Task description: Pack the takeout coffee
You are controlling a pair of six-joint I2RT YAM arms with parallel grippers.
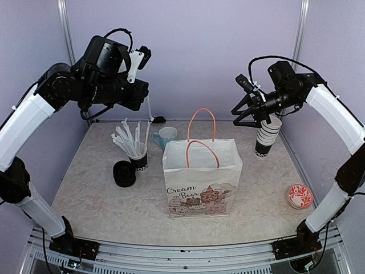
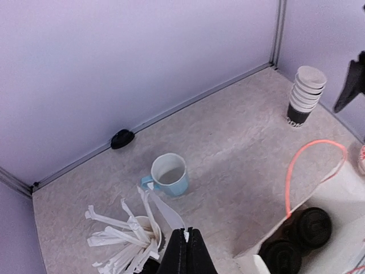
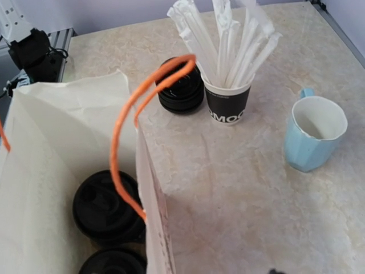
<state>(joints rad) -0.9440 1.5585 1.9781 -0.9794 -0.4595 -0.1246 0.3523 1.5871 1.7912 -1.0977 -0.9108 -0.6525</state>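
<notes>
Jaws shut, left arm (image 1: 25,123) raised high

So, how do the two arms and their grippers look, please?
The left arm and right arm have white covers, black joints and looping black cables. The left gripper and right gripper are mostly black.

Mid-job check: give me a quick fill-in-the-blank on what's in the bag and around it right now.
The paper bag holds ___ lidded black cups.
The bag's handles are ___.
The wrapped straws stand in a ___ cup.
The left gripper is ___, holding a wrapped straw.
Missing words: two; orange; black; shut.
</notes>
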